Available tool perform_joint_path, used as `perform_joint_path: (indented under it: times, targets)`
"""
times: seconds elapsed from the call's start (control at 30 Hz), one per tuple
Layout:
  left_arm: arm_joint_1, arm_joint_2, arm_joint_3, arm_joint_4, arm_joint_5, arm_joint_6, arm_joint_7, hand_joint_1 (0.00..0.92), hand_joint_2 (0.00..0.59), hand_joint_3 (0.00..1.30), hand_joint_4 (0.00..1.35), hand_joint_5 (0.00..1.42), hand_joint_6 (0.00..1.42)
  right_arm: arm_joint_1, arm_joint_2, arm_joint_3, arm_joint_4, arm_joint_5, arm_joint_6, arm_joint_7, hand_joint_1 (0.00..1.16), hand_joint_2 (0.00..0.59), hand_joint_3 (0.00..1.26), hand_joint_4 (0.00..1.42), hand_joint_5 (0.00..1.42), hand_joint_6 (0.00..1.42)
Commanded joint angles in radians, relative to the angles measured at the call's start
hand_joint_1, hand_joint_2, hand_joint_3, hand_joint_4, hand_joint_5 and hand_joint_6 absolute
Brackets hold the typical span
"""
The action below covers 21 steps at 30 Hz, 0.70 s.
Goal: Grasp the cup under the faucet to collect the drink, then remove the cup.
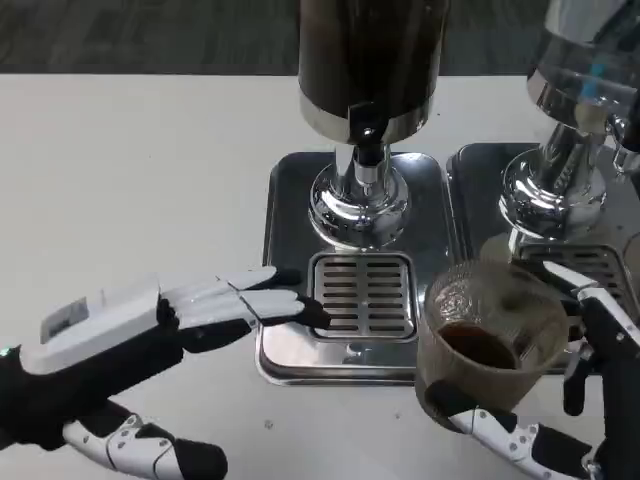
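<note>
A part-filled cup (487, 348) is grasped by the right hand (560, 420), the left hand (150, 335) released; spillage is risked if tilted.

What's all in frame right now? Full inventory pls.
Table: 1, white, under everything.
Dispenser: 1, dark body, chrome base, top centre on the left tray.
Second dispenser: 1, clear and chrome, top right.
Trays: 2, steel with slotted grilles, side by side.
Cup: 1, clear ribbed, dark drink inside, right of the centre grille.
Left hand: white and black, fingertips at the left tray's edge, holds nothing.
Right hand: white and black, holds the cup.
</note>
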State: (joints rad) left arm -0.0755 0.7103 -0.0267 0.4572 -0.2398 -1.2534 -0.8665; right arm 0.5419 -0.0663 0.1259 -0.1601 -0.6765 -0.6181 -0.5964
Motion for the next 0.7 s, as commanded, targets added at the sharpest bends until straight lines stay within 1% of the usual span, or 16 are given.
perform_joint_path:
  times: [0.03,0.7]
  targets:
    - [0.004,0.021,-0.009,0.015,-0.012,-0.009,0.018,0.000,0.149,0.17,0.05,0.03,0.07,-0.001,0.010,-0.007,-0.032,0.012,-0.042,-0.025,0.95,0.112,0.70,0.78,0.97,1.35]
    - [0.013,0.029,-0.022,0.021,-0.011,-0.010,0.045,0.000,0.145,0.17,0.05,0.02,0.07,-0.001,0.010,-0.014,-0.039,0.017,-0.044,-0.015,0.95,0.113,0.72,0.79,0.99,1.37]
